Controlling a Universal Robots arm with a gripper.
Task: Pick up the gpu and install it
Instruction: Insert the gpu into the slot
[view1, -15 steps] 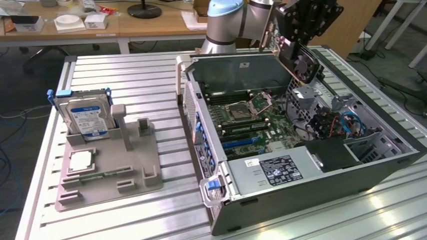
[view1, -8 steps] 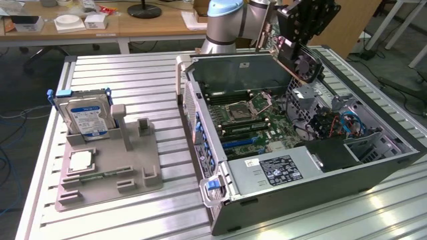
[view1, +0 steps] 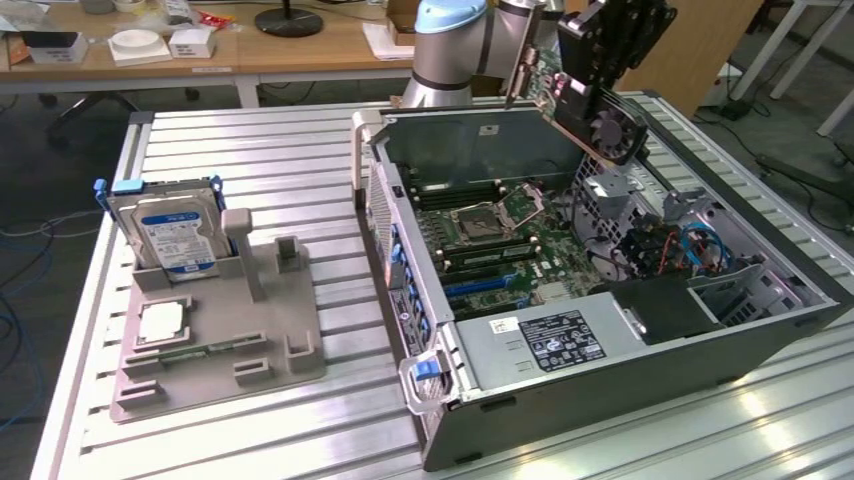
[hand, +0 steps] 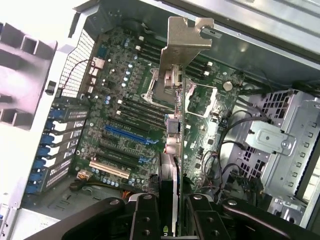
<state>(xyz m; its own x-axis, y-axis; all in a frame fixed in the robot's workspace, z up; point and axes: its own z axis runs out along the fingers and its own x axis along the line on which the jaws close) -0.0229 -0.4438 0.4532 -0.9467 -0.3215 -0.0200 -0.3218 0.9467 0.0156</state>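
Gripper (view1: 597, 62) clamping on the gpu (view1: 603, 120), holding it tilted in the air over the open computer case (view1: 747, 330), card hanging edge-on above the motherboard (hand: 125, 125), touching nothing below

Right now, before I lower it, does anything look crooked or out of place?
Nothing looks spilled or damaged. The one oddity: the gpu hangs tilted in the pincer above the open case, in no slot yet.
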